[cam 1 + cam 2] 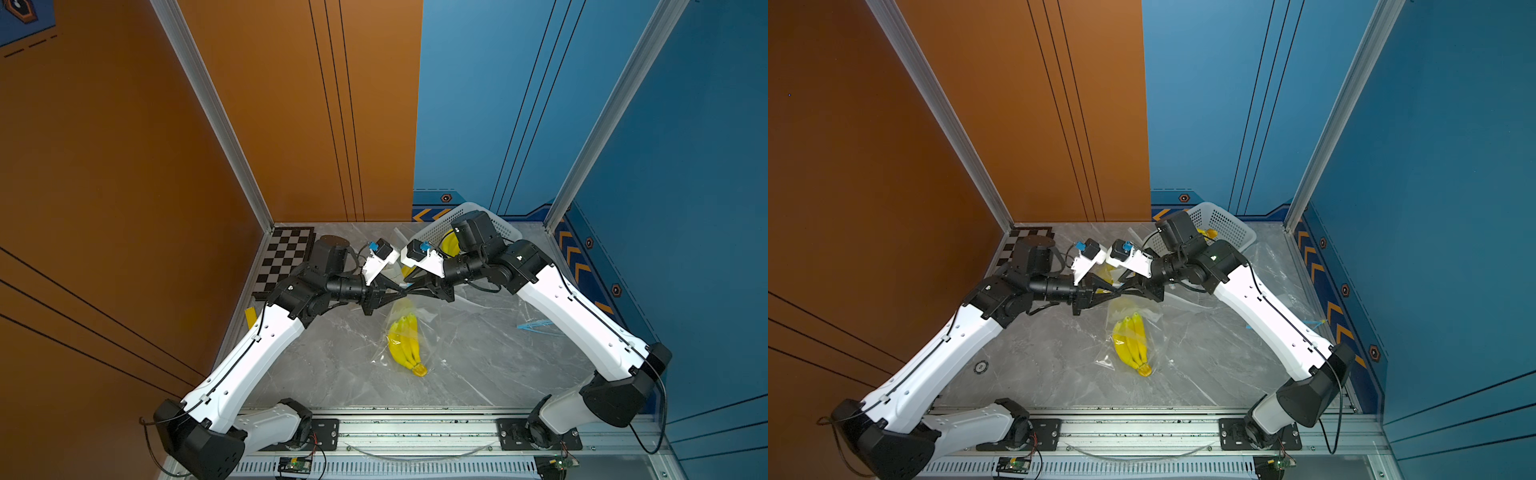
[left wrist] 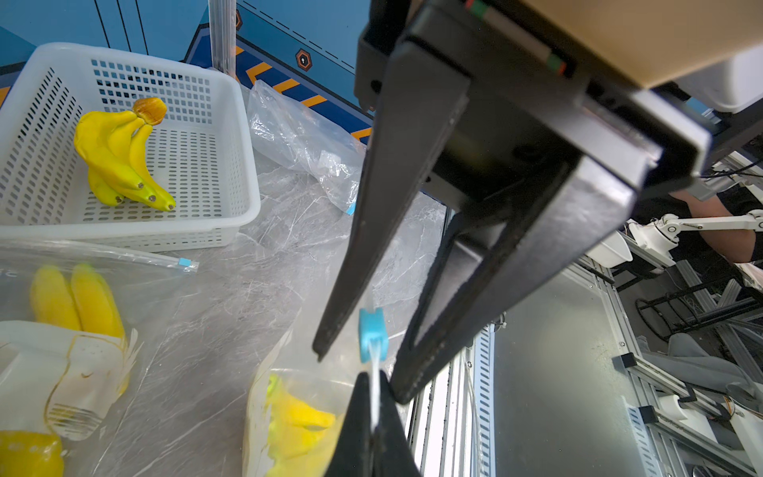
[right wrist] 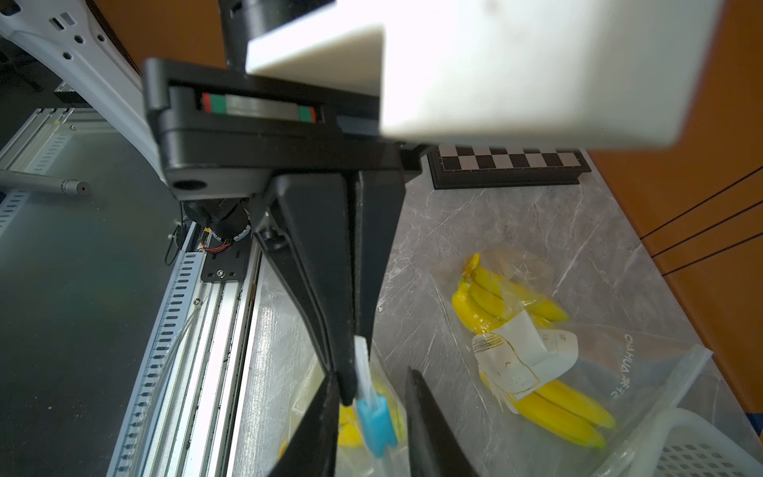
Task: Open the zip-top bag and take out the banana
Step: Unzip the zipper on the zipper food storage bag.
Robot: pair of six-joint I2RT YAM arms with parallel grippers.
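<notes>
Left wrist view puts the left hand (image 2: pixel 373 382) nearest, clamped shut on the white zip strip (image 2: pixel 375 368) of the zip-top bag (image 2: pixel 285 371). Just beyond, the blue slider (image 2: pixel 373 334) rides that strip between the jaws of the right hand (image 2: pixel 358 376). Those jaws stand partly apart with a sliver of gap on each side, and no firm pinch shows.

The banana (image 1: pixel 405 345) bunch is inside the bag, at 6 o'clock from the meeting hands in both top views. The film looks thin, limp and slippery, so it will likely sag and twist. The stiffer strip and the hard slider are the sensible holds. The bunch seems light and rigid, best gripped across its middle.

Farther off, at 1 o'clock, stands a white basket (image 1: pixel 505 226). Only the wrist views show its loose bunch (image 2: pixel 119 157) whole, and a second bagged bunch (image 3: pixel 569 406) on the table (image 1: pixel 332 374). All the views show the bag trailing below the hands.
</notes>
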